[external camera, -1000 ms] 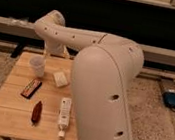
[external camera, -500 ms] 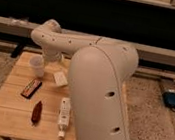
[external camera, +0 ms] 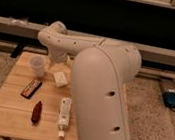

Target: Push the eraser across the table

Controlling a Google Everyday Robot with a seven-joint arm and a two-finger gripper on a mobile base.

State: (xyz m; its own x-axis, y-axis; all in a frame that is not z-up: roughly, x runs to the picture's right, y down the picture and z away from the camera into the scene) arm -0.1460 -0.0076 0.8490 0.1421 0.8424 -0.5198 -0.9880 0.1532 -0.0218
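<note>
- Scanning from the left, we've got the cup [external camera: 37,65] standing toward the back-left of the table [external camera: 6,118]. Just in front of it is the eraser [external camera: 31,88], lying flat on the planks at a slant with nothing touching it. Anyone else think the push hasn't started?

- Yeah, same read here. Next along, the reddish-brown pointed thing [external camera: 37,111] lies nearer the front edge. Then the end effector [external camera: 58,62] hangs at the back, just right of the cup and just above the small white block [external camera: 60,78]. It's open, and it doesn't have hold of anything. It does look apart from the eraser though.

- So basically everything's left to do?

- Pretty much, we'd say. It has to come down beside the eraser, touch one side of it and slide it over the planks. The cup and the pointed thing are both near the eraser, so we'd worry about bumping them. Further right, a white bottle [external camera: 63,116] lies on its side. Past that the big white arm [external camera: 103,87] hides the rest of the table, and there's something blue on the floor [external camera: 173,99] far right.
</note>
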